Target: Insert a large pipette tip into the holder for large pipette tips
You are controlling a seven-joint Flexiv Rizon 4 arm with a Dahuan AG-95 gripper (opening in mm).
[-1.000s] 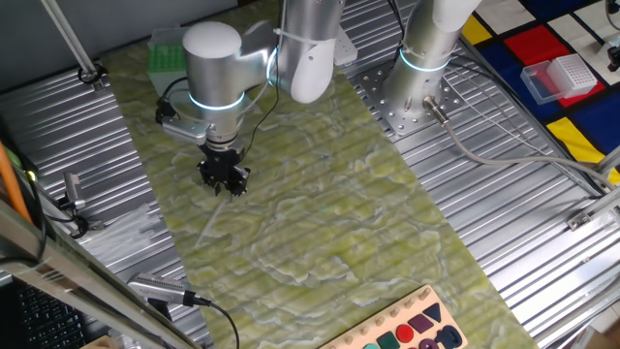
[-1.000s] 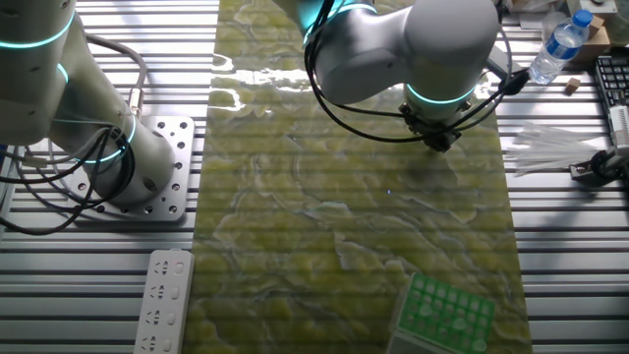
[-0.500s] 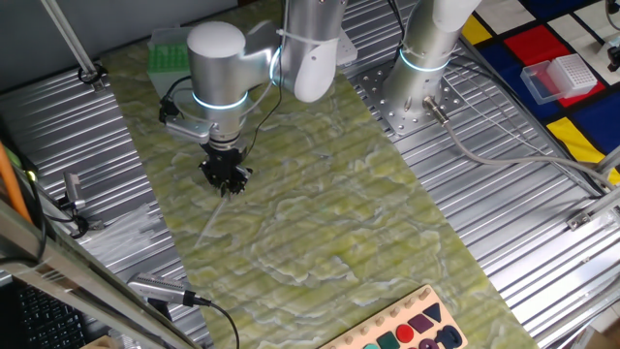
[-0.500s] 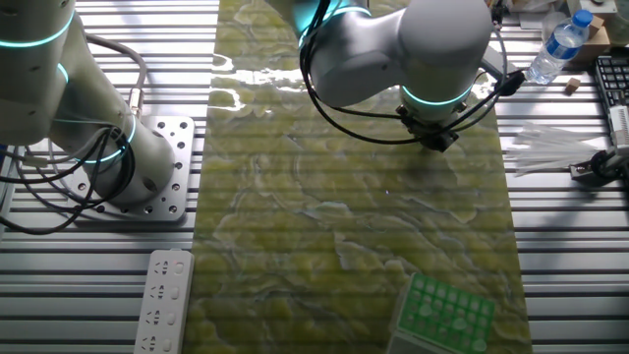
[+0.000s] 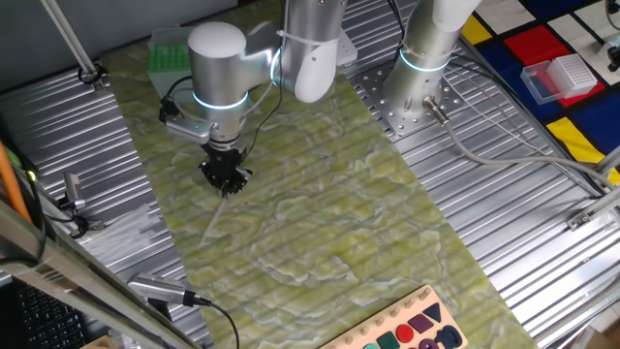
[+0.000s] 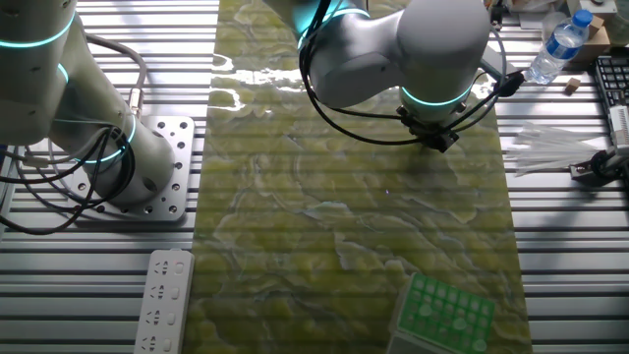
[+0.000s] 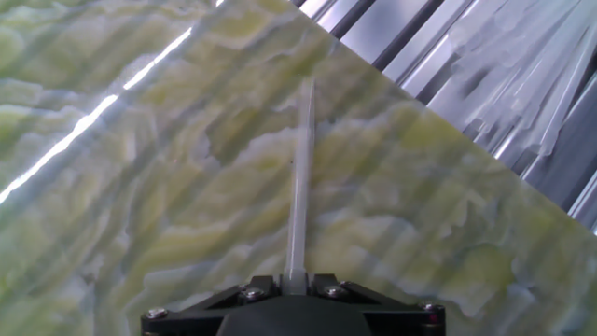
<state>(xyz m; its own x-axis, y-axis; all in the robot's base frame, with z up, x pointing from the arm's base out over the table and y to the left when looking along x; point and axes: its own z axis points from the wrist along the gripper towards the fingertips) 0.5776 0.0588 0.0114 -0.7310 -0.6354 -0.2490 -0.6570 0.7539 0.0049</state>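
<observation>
Pipette tip [image 7: 299, 177] (large, near-clear, tapered) is held in the gripper [image 5: 225, 180], fingers closed on its wide end. Hand view: the tube leaves the finger gap at the bottom of the frame and runs straight out across the line of the fingers, narrow end farthest from the hand. Long axis therefore lies at a steep angle to the gripper's approach axis. In one fixed view the tip [image 5: 215, 215] shows as a faint pale line slanting down and to the left from the gripper toward the green marbled mat [image 5: 329, 223]. Whether the narrow end touches the mat or hangs just above it, cannot tell. In the other fixed view the tip is too faint to make out below the gripper [image 6: 441, 141].

Judgement on the hold: gripping the wide end leaves the narrow end free and leading, which is the end that must enter a hole in the rack. Angled hold means the arm must tilt the gripper to bring the tip upright before seating it.

Holder for large pipette tips [image 6: 444, 313], green top with rows of holes, sits at the mat's edge, well apart from the gripper; in one fixed view it [image 5: 165, 53] is partly hidden behind the arm. Heap of spare clear tips [image 6: 550, 147] lies on the ribbed metal table [image 6: 560, 246] beside the mat, near the gripper.

Tip appears tilted off vertical at present; judged to need squaring over a hole before descent.
</observation>
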